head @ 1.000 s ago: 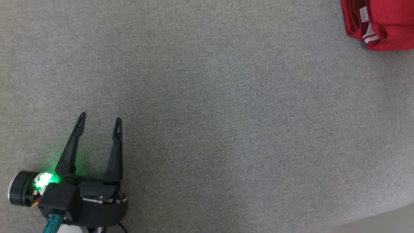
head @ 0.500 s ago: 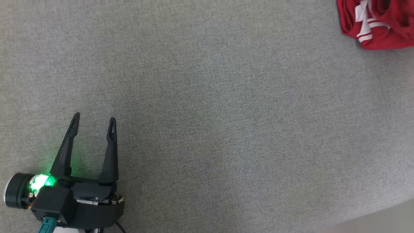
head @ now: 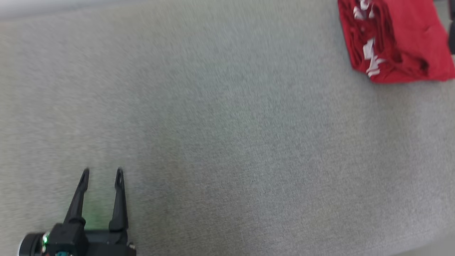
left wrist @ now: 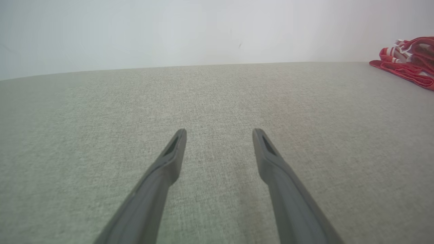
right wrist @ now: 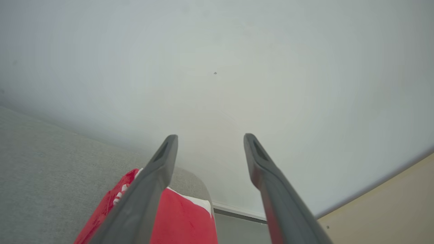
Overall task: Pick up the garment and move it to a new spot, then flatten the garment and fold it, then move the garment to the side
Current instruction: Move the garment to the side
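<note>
The garment point(head: 398, 42) is red with white stripes and lies folded at the far right corner of the grey table point(head: 227, 135). The left wrist view has it as a low red heap point(left wrist: 410, 59) at the right edge. My left gripper point(head: 102, 172) stands open at the lower left, far from the garment, with nothing between its fingers point(left wrist: 171, 159). My right gripper point(right wrist: 210, 137) is open above the garment point(right wrist: 183, 217), its fingers spread and empty, pointing at the wall. A dark part at the head view's right edge beside the garment is too cut off to identify.
A pale wall point(left wrist: 203, 30) rises behind the table's far edge. The right wrist view looks past the table's rounded corner point(right wrist: 200, 184) to a baseboard and a grey floor point(right wrist: 390, 203).
The head camera has shifted, so the whole picture has moved and blurred. The garment now lies as a flatter folded pile. The left gripper stays open.
</note>
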`<state>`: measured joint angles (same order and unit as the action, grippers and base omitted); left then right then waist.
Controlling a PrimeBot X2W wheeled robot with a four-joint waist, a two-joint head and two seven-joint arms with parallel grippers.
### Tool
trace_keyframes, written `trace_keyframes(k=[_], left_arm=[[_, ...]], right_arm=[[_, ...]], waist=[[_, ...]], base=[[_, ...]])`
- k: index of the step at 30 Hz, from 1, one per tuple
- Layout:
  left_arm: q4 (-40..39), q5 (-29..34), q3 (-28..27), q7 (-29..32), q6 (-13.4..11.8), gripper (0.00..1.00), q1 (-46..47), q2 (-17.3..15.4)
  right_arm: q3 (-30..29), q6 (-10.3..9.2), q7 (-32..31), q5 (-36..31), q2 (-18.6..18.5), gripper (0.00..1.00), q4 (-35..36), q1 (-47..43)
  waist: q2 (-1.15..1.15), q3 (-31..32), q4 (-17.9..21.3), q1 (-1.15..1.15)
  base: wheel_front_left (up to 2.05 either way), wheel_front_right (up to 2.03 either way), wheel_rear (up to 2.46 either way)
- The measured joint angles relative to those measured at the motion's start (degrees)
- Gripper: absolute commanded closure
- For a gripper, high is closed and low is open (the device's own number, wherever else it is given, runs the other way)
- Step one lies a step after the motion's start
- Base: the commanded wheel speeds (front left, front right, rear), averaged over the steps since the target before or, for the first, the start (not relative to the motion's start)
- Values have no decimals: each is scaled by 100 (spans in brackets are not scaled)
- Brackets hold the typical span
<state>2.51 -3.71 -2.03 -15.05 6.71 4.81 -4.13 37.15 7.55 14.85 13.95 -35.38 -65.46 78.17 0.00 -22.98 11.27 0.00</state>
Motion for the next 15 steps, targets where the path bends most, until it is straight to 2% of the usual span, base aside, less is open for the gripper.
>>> trace_keyframes(k=[4,7,11,12,15], left_arm=[[112,-34,-121,0,-18,0,-236,47],[200,-60,-188,1,-36,0,-408,69],[272,-133,-233,0,-74,0,-533,99],[324,-146,-215,0,-74,0,-598,104],[378,-179,-181,0,-113,0,-665,115]], right_arm=[[-767,0,14,-56,85,0,1169,-661],[-1416,0,15,-285,252,0,2007,-1513],[-2281,0,15,-516,670,0,2895,-2732],[-2682,0,14,-611,927,0,3248,-3330],[-3159,0,15,-722,1285,0,3791,-4147]], waist=[[0,369,-109,0],[0,640,-194,-1],[-1,972,-326,-1],[0,1121,-405,-1],[0,1324,-543,-1]], base=[[0,0,0],[0,0,0],[0,0,0],[0,0,0],[0,0,0]])
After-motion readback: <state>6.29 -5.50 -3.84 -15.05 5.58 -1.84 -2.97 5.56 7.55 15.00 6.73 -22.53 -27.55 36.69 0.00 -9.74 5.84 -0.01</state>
